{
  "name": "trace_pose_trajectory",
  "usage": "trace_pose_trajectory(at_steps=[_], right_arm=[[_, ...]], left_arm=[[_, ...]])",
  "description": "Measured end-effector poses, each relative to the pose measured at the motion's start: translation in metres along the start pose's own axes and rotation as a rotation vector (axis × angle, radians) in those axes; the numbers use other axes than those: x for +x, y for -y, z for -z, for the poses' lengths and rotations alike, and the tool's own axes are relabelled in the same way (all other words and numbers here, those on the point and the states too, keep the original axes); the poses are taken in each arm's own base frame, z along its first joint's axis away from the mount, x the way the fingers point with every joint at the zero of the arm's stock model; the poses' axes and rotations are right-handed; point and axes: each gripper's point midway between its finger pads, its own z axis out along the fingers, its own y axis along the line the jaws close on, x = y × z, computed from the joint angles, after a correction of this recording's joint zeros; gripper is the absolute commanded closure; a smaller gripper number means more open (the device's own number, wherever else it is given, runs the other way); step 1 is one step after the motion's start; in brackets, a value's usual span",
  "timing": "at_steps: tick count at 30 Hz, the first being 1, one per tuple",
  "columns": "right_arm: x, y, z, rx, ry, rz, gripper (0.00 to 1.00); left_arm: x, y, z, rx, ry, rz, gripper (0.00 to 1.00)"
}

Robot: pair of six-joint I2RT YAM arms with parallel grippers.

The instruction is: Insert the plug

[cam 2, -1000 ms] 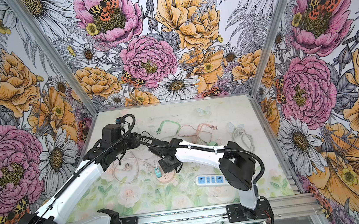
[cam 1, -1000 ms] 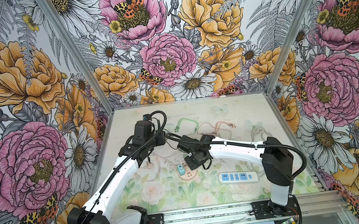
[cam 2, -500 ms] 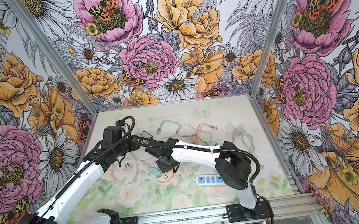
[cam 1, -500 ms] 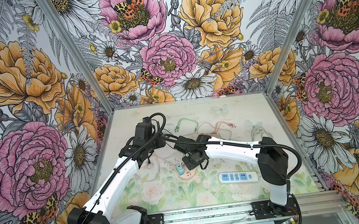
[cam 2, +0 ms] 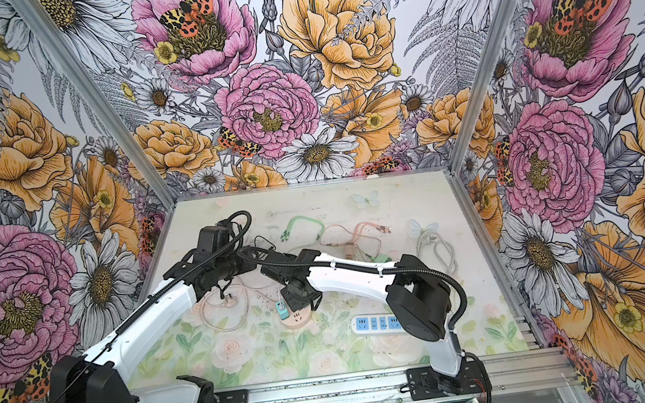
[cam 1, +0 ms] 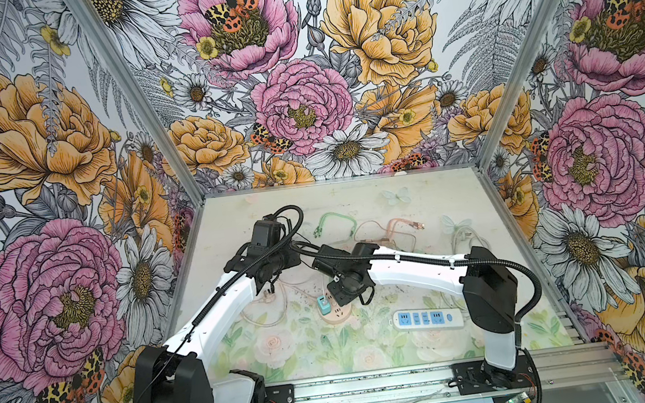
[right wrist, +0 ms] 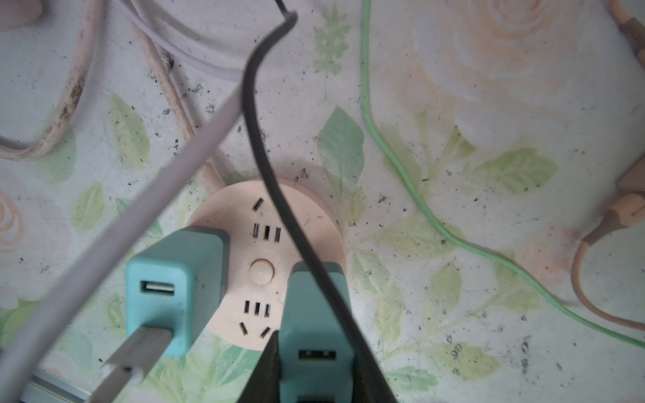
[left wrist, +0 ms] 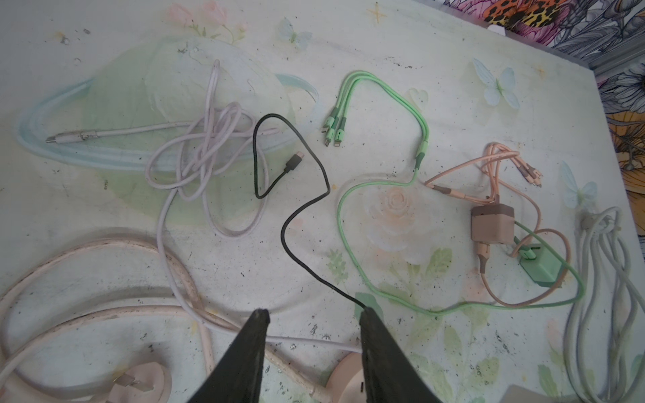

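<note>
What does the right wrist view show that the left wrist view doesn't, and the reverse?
Right wrist only: the right gripper closed on a teal charger at the round socket, beside a second teal charger already plugged in. Left wrist only: the left gripper open and empty, loose cable ends, a brown charger cube. Both: the black cable, the green cable and the socket's edge.

1. A white power strip [cam 1: 427,318] with blue sockets is laid flat at the front right of the table.
2. A green cable [left wrist: 335,125] with three heads is looped across the flower-printed table mat [cam 1: 288,347].
3. A peach cable [left wrist: 450,192] is seen plugged into a brown charger cube [left wrist: 492,223].
4. A green charger [left wrist: 539,270] is placed just beside that cube.
5. A bundled white cable [left wrist: 593,223] is found near the right wall.
6. The walls [cam 1: 301,101] are covered with large flowers.
</note>
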Motion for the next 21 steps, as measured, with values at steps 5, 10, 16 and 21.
trace_pose_trajectory(at_steps=[5, 10, 16, 21], right_arm=[[0.000, 0.000, -0.001, -0.001, -0.002, 0.001, 1.00], [0.002, -0.004, -0.008, 0.001, -0.013, 0.008, 1.00], [0.001, -0.005, -0.010, 0.001, -0.013, 0.014, 1.00], [0.001, -0.006, -0.012, 0.008, -0.018, 0.017, 1.00]], left_arm=[[0.003, -0.009, -0.001, -0.015, -0.003, 0.021, 0.54], [0.004, -0.021, 0.004, -0.032, 0.008, 0.053, 0.54], [0.000, -0.025, 0.010, -0.034, 0.030, 0.065, 0.53], [0.005, -0.028, 0.008, -0.039, 0.020, 0.066, 0.54]])
